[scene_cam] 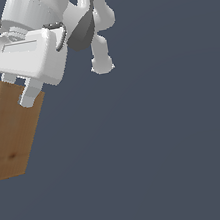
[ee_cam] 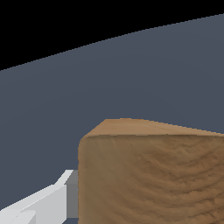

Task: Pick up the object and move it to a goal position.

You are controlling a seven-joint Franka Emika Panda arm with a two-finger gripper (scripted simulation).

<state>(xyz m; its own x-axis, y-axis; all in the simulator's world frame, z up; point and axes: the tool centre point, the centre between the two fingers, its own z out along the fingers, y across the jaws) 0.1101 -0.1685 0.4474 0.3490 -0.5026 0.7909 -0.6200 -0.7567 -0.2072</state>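
The object is a brown wood-textured block (scene_cam: 11, 131), tilted and cut off by the exterior view's left edge. My white gripper (scene_cam: 18, 88) comes down from the top left and straddles the block's upper end. One finger (scene_cam: 29, 94) lies against its near face and the other sits behind the top edge. The jaws are shut on the block. In the wrist view the block (ee_cam: 153, 175) fills the lower part, with one white finger (ee_cam: 43, 203) pressed against its side. The second finger is hidden there.
The plain dark grey-blue floor (scene_cam: 164, 148) spreads all around. The arm's white links (scene_cam: 96, 28) hang at the top middle of the exterior view. A black band beyond the floor's edge shows in the wrist view.
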